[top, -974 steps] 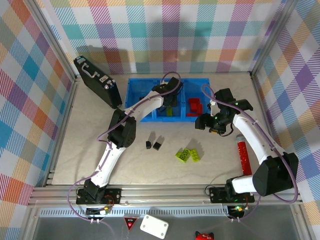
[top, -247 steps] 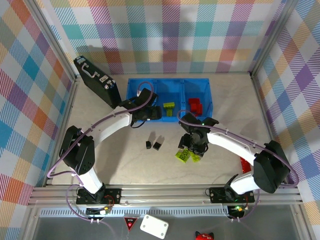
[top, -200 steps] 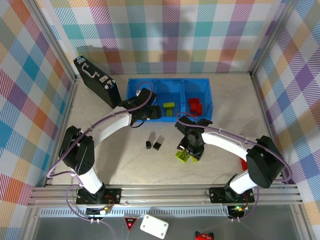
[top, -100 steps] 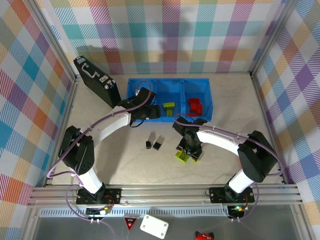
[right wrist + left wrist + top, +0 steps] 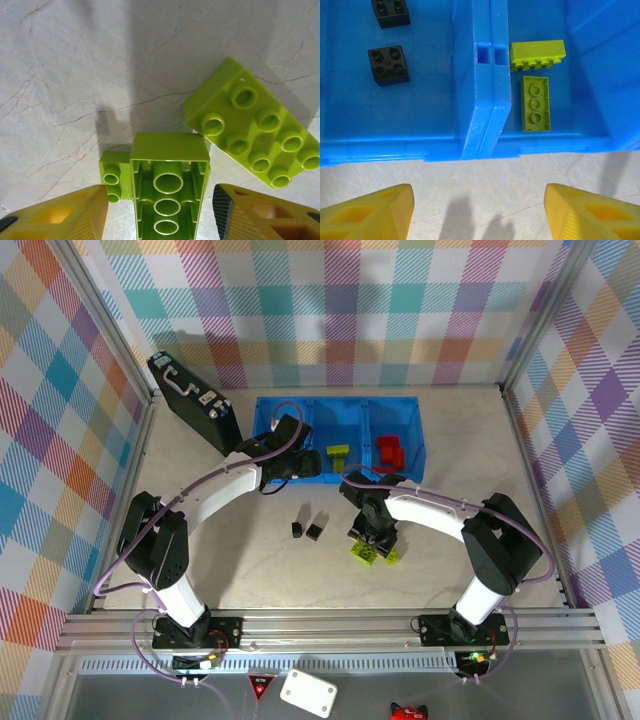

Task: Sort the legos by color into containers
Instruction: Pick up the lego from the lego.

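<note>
- Top external: the blue tray [image 5: 340,400], three compartments in a row, stands at the far middle of the table [image 5: 470,440]. A black case [image 5: 190,400] leans just beside its left end.
- Top external: red bricks [image 5: 390,452] lie in the right compartment and two lime bricks [image 5: 338,453] in the middle one. My left arm crosses the left compartment and hides much of its floor.
- Top external: two loose black bricks [image 5: 315,532] sit on the table between my arms. My left gripper [image 5: 308,466] hangs at the tray's near wall. My right gripper [image 5: 372,538] is down over the loose lime bricks [image 5: 372,554] and covers part of them.
- Left wrist: this view opens up the left compartment, where two binned black bricks [image 5: 389,65] lie studs up. Across the divider [image 5: 482,100], two binned lime bricks [image 5: 536,103] lie near each other, one on its side.
- Left wrist: my left gripper [image 5: 475,215] is spread wide over bare table, short of the tray wall, with nothing between the fingers [image 5: 370,215].
- Right wrist: an upturned lime brick [image 5: 169,185] lies hollow side up between my fingers [image 5: 60,215]. A small studded lime piece [image 5: 112,182] touches its left side. A studs-up lime brick [image 5: 252,130] lies just beside its far right corner.
- Right wrist: my right gripper [image 5: 162,220] straddles the upturned brick with both fingers close to its sides. I cannot tell whether they press it. The brick rests on the table.
</note>
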Controlling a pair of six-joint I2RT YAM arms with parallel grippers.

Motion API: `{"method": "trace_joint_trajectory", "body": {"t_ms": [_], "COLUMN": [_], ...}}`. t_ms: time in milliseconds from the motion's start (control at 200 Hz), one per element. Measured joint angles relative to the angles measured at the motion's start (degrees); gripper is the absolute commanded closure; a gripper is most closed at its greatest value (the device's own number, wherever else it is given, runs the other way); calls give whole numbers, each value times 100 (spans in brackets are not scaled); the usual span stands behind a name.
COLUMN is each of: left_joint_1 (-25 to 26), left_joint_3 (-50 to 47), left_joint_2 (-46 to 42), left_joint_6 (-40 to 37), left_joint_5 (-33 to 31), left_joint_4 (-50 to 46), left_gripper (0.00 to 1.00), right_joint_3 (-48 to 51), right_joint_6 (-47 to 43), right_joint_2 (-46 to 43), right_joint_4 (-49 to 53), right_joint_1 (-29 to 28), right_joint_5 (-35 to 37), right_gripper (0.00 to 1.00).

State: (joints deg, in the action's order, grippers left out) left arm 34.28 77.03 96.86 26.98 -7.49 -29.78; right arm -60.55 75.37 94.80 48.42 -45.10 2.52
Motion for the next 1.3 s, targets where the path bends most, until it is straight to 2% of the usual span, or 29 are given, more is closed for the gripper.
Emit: {"method": "trace_joint_trajectory", "body": {"t_ms": [965, 1300], "left_joint_1": [0, 0], "left_joint_3": [0, -9], "left_joint_2": [-188, -238], "left_joint_6": [2, 2], "left_joint_5": [-2, -4], "left_joint_4": [-2, -2], "left_gripper": [31, 31], "right_joint_3": [13, 13], "right_joint_6": [-52, -85], "right_joint_2": [4, 37], "right_joint_4": [-103, -101], "right_joint_1": [0, 0], "right_joint_5": [4, 4], "right_gripper": [55, 55]}}
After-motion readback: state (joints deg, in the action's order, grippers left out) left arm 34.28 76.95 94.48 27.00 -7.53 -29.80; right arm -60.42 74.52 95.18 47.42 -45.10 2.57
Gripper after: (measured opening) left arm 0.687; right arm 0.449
